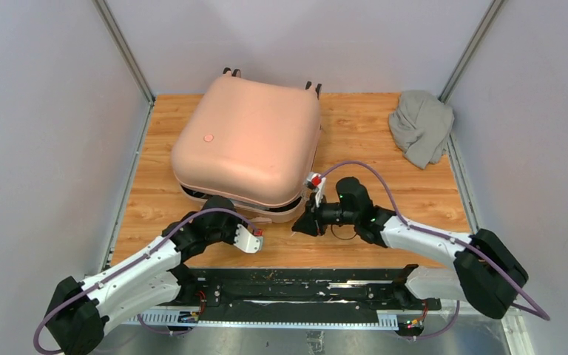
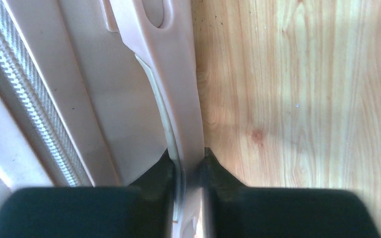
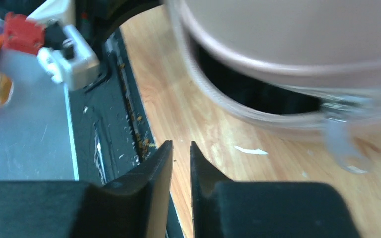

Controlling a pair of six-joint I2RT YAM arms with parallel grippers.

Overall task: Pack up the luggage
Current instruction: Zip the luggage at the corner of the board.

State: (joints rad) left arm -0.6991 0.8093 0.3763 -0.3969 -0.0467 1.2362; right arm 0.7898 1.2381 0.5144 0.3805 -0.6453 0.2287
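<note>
Only wrist view shows left claw (image 2: 188, 154) pinching luggage (image 2: 176, 89).

A light wooden surface (image 1: 384, 148) carries a pale pink suitcase (image 1: 251, 140) lying flat toward its far left, shell slightly ajar along the near edge, while a crumpled grey cloth (image 1: 421, 127) sits well apart in the far right corner.
</note>
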